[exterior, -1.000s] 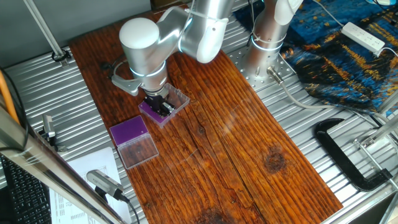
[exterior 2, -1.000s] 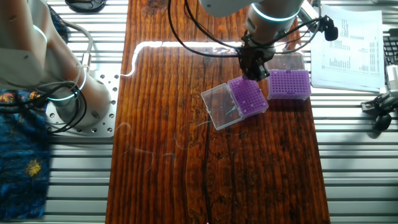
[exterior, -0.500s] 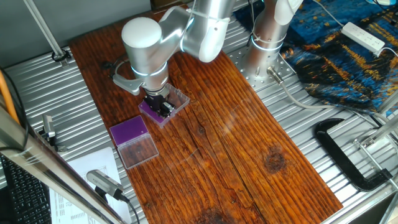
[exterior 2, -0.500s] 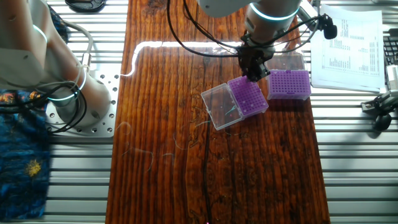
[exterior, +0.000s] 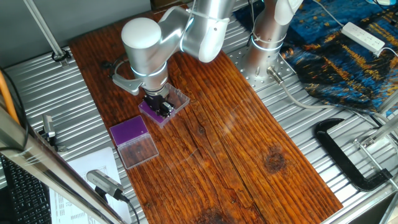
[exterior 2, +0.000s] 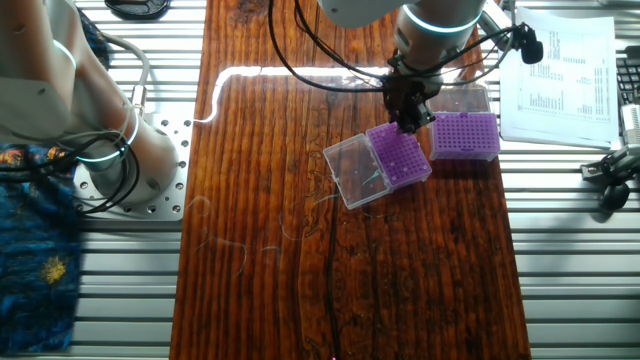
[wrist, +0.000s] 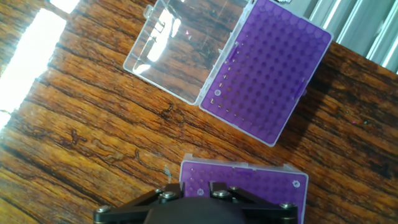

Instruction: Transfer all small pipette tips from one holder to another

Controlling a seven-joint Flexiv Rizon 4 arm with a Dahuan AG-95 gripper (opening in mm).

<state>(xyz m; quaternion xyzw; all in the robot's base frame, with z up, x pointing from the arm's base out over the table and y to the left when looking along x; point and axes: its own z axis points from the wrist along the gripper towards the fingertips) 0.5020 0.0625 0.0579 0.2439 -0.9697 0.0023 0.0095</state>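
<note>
Two purple grid-top tip holders with hinged clear plastic lids sit on the grained wooden board point(exterior 2: 330, 250): one holder point(exterior 2: 400, 156) directly under the gripper point(exterior 2: 408, 121), the second holder point(exterior 2: 465, 135) just beside it, with a printed paper sheet point(exterior 2: 560, 75) nearby. The small pipette tips point(wrist: 217, 93) show only as pale dots in both holders in the hand view; count unreadable. The fingers are slightly open; cannot tell any hold.

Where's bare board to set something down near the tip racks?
Free: the wooden board from the open clear lid toward its far end. Crowded: the two purple racks sit close together with the hand over them.
</note>
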